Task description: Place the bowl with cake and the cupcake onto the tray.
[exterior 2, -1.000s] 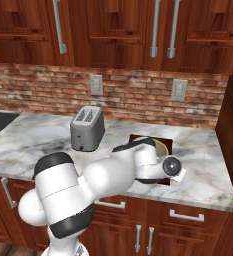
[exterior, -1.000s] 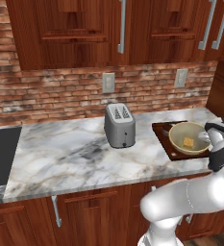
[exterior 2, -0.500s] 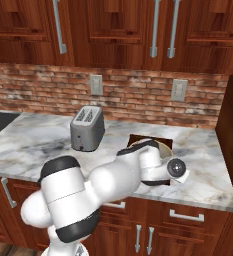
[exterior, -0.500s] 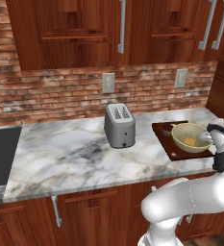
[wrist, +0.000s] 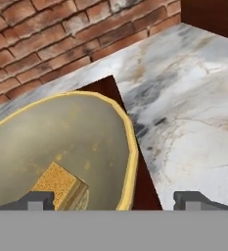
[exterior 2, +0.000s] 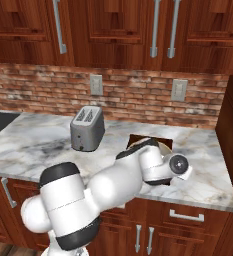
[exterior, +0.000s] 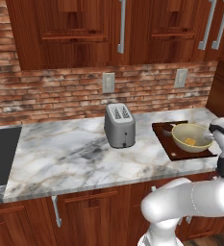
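The olive-tan bowl (exterior: pixel 190 137) rests on the dark reddish-brown tray (exterior: pixel 167 148) at the counter's right end. The orange-yellow cake (exterior: pixel 191 141) lies inside it. A small dark brown cupcake (exterior: pixel 167 128) sits on the tray's back left part, beside the bowl. My gripper (exterior: pixel 210 136) hovers at the bowl's right rim. In the hand view the gripper (wrist: pixel 116 201) is open, its fingertips (wrist: pixel 34 200) wide apart. The bowl (wrist: pixel 61 142) and its rim pass between them, with the cake (wrist: pixel 59 184) near the left tip. A strip of tray (wrist: pixel 147 184) shows beside the rim.
A silver toaster (exterior: pixel 119 126) stands mid-counter, left of the tray. A black cooktop (exterior: pixel 0 153) lies at the far left. The brick wall carries outlets (exterior: pixel 108 82). A wooden side panel closes the counter's right end. My arm covers most of the tray (exterior 2: pixel 137 139) in the right base view.
My hand has drifted slightly right, away from the bowl's centre. The bowl, cake and cupcake stay on the tray.
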Available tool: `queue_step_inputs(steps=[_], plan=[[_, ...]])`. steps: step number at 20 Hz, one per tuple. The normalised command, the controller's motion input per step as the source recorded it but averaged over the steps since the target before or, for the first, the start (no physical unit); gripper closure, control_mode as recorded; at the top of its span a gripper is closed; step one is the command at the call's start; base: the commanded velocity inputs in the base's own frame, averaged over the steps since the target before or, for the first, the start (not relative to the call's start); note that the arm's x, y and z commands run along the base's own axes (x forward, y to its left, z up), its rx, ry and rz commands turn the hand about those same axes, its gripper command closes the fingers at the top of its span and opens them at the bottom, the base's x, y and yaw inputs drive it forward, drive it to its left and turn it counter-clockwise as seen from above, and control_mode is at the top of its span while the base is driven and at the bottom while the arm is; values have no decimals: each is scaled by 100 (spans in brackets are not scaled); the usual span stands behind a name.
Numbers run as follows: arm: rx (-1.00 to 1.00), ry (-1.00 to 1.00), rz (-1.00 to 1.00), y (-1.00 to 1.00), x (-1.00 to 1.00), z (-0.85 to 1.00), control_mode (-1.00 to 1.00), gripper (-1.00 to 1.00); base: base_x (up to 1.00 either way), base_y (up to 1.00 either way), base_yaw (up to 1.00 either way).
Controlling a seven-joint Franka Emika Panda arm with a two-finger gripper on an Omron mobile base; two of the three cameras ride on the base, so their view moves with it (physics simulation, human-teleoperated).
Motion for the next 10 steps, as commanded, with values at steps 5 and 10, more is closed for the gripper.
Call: queue_step_inputs(steps=[5,10], plan=[[-8,-1,0,0,-5,50,-100,-100,0,0,0],[-13,-5,0,9,-41,45,-100,-100,0,0,0]])
